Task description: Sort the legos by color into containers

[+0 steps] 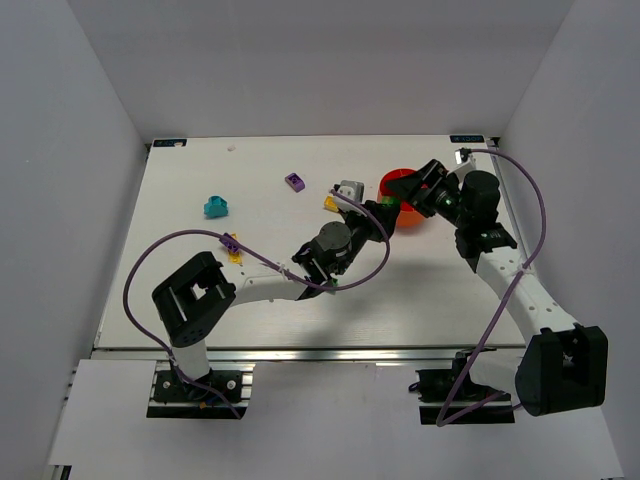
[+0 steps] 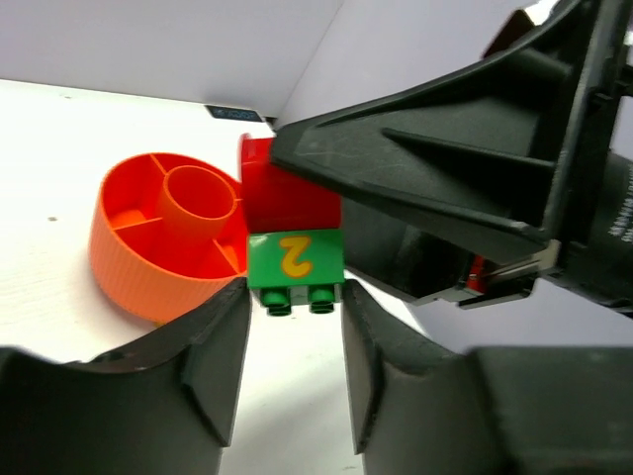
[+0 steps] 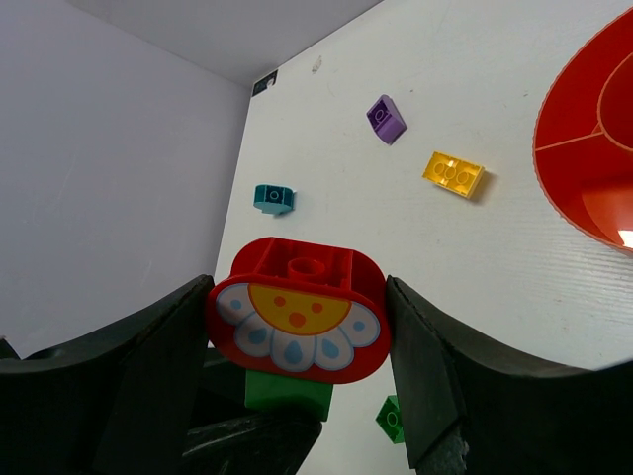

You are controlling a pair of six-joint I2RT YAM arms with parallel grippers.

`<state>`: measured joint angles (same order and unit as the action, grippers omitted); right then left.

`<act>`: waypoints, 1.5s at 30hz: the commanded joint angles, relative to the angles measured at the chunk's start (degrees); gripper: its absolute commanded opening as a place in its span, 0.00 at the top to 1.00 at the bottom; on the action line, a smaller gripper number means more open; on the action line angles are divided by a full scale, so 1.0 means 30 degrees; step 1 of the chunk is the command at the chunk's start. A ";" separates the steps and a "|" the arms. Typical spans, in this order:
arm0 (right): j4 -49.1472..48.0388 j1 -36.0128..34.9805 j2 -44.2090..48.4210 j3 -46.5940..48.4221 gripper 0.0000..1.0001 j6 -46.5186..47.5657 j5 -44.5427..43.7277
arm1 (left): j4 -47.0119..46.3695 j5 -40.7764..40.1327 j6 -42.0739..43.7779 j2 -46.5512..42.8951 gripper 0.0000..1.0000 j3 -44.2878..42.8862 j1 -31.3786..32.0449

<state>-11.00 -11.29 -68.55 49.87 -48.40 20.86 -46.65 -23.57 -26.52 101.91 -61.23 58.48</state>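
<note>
Right gripper [image 3: 299,302] clenched on red flower brick [image 3: 297,322], centre-bottom | green brick [image 2: 295,259] under it sits between left gripper [image 2: 295,297] fingers, grip unclear, possibly touching | arms converge upper right of top view, red brick hidden there | orange bowl [image 3: 569,109] cropped at right-wrist right edge | yellow "2" on green: left wrist only

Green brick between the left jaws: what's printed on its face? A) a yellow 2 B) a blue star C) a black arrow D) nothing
A: the left wrist view shows a yellow 2 on the green brick, joined to the red flower brick.
</note>
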 commanded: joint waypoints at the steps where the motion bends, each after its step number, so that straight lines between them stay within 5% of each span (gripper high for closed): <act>1: -0.0873 0.0014 0.0791 -0.0040 1.00 0.0284 -0.0362 | 0.0434 -0.1576 0.0169 -0.0367 0.46 -0.0798 -0.0420; 24: -0.0931 0.0071 0.0850 -0.0216 1.00 0.0284 -0.0128 | -0.0738 -0.0404 0.0316 0.0278 0.31 -0.1328 -0.0596; 27: -0.0931 0.0043 0.0849 -0.0216 1.00 0.0284 -0.0099 | -0.0475 -0.0375 0.0316 0.0366 0.36 -0.1474 -0.0596; 38: -0.1078 0.0218 0.0820 -0.0187 1.00 0.0110 -0.0186 | -0.0855 0.0648 0.0140 -0.0248 0.98 -0.0479 -0.0596; 45: -0.1019 0.0745 0.0527 0.0164 1.00 0.0049 -0.0478 | -0.0972 0.1440 0.0257 -0.1244 1.00 0.1101 -0.0596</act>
<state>-10.39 -10.85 -67.94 49.67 -47.90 21.85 -49.87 -20.38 -26.30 102.28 -60.53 57.10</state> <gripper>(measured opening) 0.712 0.468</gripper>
